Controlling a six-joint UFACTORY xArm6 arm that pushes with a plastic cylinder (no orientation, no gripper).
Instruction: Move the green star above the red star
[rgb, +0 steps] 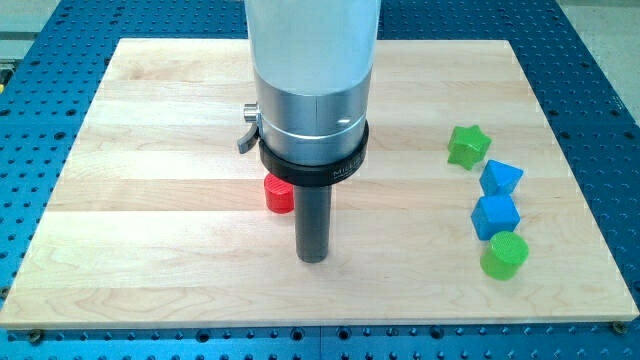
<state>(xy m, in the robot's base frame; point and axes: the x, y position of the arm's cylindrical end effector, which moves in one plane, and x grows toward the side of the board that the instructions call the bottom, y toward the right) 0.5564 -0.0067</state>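
The green star (467, 146) lies at the view's right on the wooden board. A red block (279, 194) sits near the board's middle, partly hidden behind my arm, but its round shape can be made out. My tip (313, 257) rests on the board just below and to the right of the red block, close to it, and far to the left of the green star.
Below the green star run a blue triangular block (500, 178), a blue cube (496, 215) and a green round block (503, 255) in a column. The wooden board (150, 200) lies on a blue perforated table. The arm's wide body hides the top middle.
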